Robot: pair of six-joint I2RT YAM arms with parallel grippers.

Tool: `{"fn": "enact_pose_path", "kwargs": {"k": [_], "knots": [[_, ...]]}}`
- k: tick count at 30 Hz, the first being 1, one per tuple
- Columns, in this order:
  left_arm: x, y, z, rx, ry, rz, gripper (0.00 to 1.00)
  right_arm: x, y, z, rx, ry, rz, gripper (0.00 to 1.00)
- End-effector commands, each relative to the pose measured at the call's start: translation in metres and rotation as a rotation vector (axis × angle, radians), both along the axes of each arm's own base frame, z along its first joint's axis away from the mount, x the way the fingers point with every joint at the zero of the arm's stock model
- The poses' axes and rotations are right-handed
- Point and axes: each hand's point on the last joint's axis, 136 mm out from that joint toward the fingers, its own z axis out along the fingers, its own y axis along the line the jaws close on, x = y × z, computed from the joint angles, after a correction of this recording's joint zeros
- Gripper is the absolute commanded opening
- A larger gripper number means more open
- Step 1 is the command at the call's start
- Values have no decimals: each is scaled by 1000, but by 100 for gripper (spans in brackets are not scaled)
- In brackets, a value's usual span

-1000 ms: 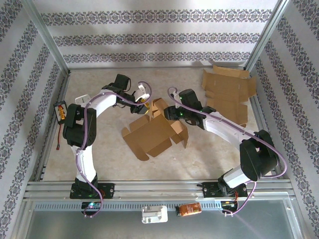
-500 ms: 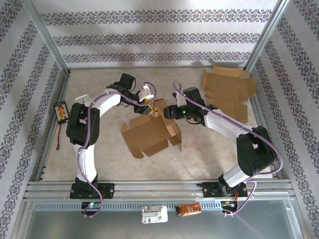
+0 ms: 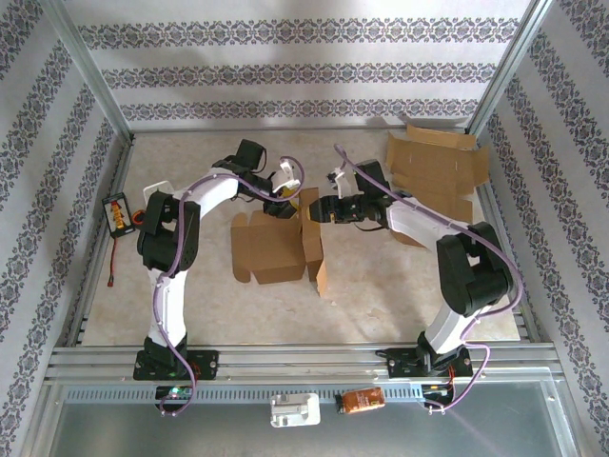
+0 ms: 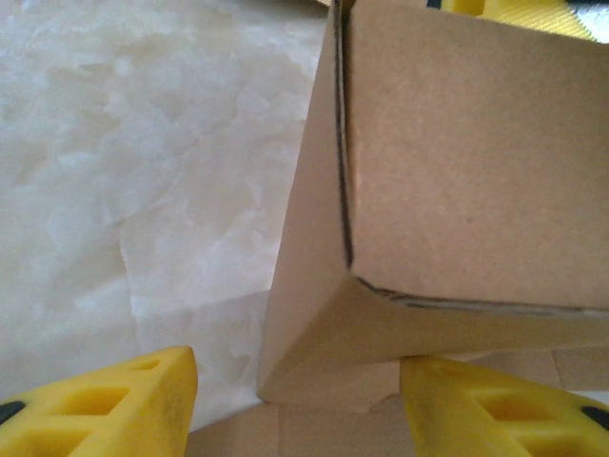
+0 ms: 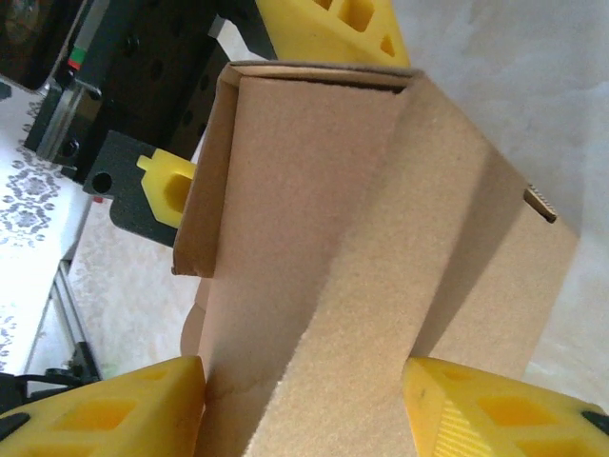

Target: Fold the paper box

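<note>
Inspection of the desk [image 3: 200, 286]: the box [image 3: 276, 249] lies near the middle, partly folded, with one panel flat and a wall standing along its right side.

My left gripper [image 3: 285, 197] is at the box's far edge. From the left wrist, its yellow fingers [image 4: 105, 405] stand apart around a folded corner of the box. There is bare desk between one finger and the cardboard, so nothing is gripped.

My right gripper [image 3: 322, 209] is at the far end of the standing wall. From the right wrist, its fingers [image 5: 105, 414] are apart and cardboard fills the whole gap between them. I cannot tell whether they press on it.

A stack of flat cardboard [image 3: 433, 176] lies at the far right, well apart from the box.
</note>
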Motion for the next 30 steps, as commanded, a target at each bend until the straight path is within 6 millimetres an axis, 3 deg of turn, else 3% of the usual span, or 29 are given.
{"fn": "enact_pose_path", "kwargs": {"k": [1, 6, 14, 22, 30], "knots": [[-19, -33, 2, -78, 19, -108, 55, -5, 12, -23, -1, 44, 65, 57], [-28, -37, 3, -107, 41, -143, 47, -1, 15, -13, 65, 43, 110, 66], [-29, -41, 4, -121, 30, -158, 36, 1, 14, 1, 124, 18, 159, 64], [-31, -36, -1, -82, 13, -158, 35, 6, -1, 14, 166, 2, 169, 70], [-28, -35, 3, -72, -14, -154, 37, 11, -9, 14, 161, -2, 155, 75]]}}
